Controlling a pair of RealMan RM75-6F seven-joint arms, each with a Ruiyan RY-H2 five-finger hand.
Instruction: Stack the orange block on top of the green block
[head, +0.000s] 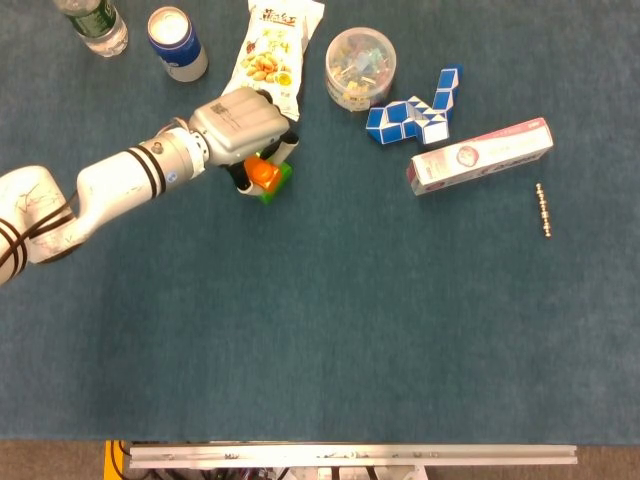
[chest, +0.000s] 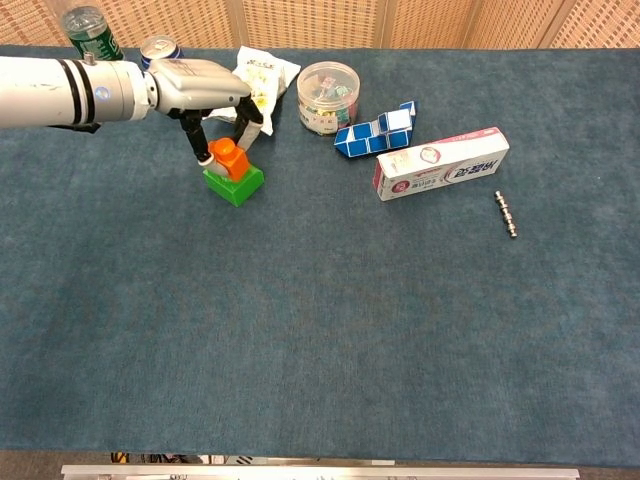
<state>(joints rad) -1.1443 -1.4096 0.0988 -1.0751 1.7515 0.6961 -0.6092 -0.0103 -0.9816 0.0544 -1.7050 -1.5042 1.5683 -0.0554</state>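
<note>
Head view: my left hand (head: 240, 125) covers the small orange plastic block (head: 264, 173), which sits on the green plastic block (head: 275, 182), below the snack bag (head: 272, 48).

Chest view: fingers (chest: 195, 135) pinch orange; I should press squarely down before releasing.

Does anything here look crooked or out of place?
Slightly. The orange block sits tilted toward one end of the green block, not squarely seated, with the left hand gripping it. Everything else on the table looks undisturbed.
</note>
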